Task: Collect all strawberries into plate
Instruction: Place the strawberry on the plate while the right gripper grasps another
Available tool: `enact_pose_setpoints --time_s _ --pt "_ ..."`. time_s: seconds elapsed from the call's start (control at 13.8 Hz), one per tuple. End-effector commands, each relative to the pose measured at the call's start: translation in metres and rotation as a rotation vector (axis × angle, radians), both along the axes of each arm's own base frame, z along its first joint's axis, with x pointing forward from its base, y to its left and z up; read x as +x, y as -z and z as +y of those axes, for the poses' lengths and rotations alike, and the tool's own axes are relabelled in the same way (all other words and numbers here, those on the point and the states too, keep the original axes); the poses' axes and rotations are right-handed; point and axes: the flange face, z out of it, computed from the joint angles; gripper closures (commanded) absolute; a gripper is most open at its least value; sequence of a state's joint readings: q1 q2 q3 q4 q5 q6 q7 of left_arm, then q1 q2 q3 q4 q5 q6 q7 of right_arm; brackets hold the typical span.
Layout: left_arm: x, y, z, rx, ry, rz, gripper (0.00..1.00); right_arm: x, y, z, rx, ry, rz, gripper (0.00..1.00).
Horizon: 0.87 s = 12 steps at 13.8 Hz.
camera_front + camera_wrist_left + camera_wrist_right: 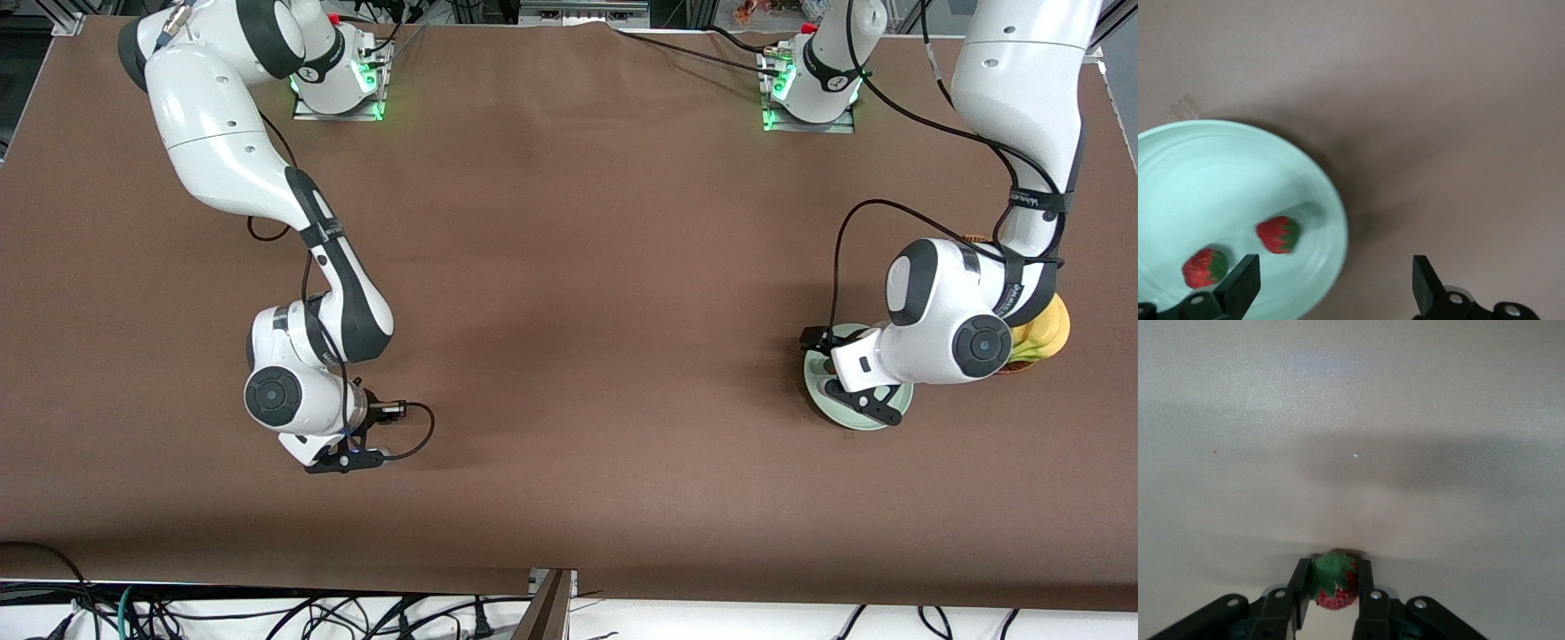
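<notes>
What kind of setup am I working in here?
Likely a robotics lab bench: a brown-covered table with bare cables trailing along its edge, and toy fruit, such as two strawberries in a mint plate.

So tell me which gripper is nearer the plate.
Left. The left gripper hangs open over the plate; the right gripper grips a strawberry toward the table's right-arm end.

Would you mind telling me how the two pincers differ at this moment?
The left pincer is open and holds nothing; the right pincer is shut on a strawberry. The left hangs over the plate, where two strawberries lie; the right is low over bare table. Both point downward.
</notes>
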<state>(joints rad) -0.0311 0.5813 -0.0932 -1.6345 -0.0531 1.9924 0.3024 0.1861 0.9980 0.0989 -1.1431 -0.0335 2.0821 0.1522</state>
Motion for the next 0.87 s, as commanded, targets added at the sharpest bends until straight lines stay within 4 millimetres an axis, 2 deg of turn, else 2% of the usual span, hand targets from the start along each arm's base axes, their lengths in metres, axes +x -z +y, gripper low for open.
enact_pose_setpoints --time_s 0.0,0.22,0.36,0.58,0.8 --pt "-0.001 -0.01 -0.03 0.026 -0.081 0.018 0.0 -0.003 -0.003 0.002 -0.003 -0.01 -0.004 0.87" --pt "-0.009 -0.01 -0.067 0.074 -0.173 0.027 0.0 -0.002 -0.009 0.005 0.006 -0.009 -0.013 0.87" --pt "-0.014 -0.008 -0.082 0.098 -0.212 0.044 0.0 -0.003 -0.017 0.018 0.022 -0.014 -0.019 0.87" --pt "-0.015 -0.007 -0.083 0.102 -0.22 0.048 0.0 -0.008 -0.033 0.061 0.039 -0.053 -0.053 0.87" --pt "-0.015 -0.007 -0.084 0.102 -0.22 0.049 0.0 -0.017 -0.042 0.102 0.052 0.037 -0.08 0.87"
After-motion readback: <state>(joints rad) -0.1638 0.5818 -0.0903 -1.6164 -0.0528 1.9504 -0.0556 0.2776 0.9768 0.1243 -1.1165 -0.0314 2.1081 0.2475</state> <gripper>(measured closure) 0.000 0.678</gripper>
